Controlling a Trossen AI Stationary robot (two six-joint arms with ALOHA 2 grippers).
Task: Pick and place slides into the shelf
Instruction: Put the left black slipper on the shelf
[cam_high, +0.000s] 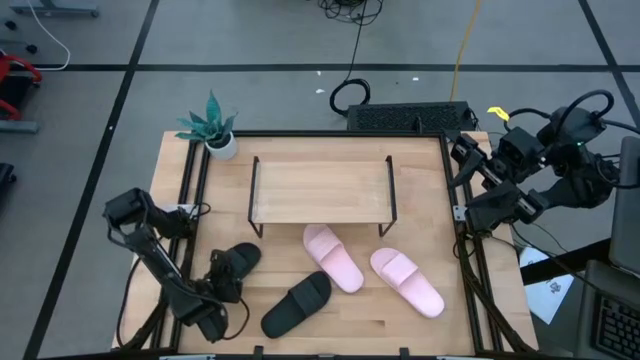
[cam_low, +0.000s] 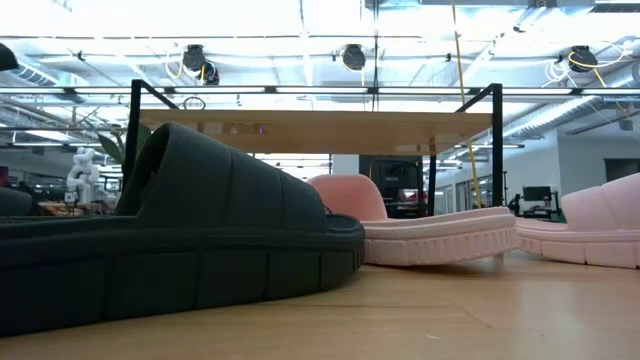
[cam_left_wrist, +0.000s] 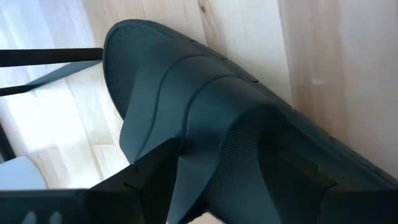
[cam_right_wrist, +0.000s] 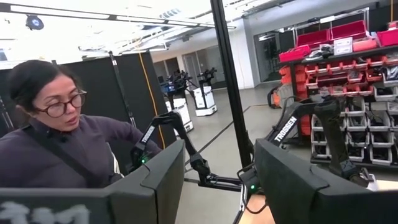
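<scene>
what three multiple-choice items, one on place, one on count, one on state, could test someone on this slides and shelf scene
1. Where is the left gripper?
A. over the shelf top
B. at the black slide nearest the table's left side
C. beside the potted plant

2. How many slides lie on the table?
A. two
B. three
C. four

3. What is on the shelf top?
A. nothing
B. a pink slide
C. both black slides

Answers:
1 B: the high view puts the left gripper on the left black slide, whose strap sits between its fingers in the left wrist view.
2 C: that slide, the second black slide and two pink slides lie in front of the shelf.
3 A: the high view shows its board bare.

The right gripper waits open at the table's right edge.
</scene>
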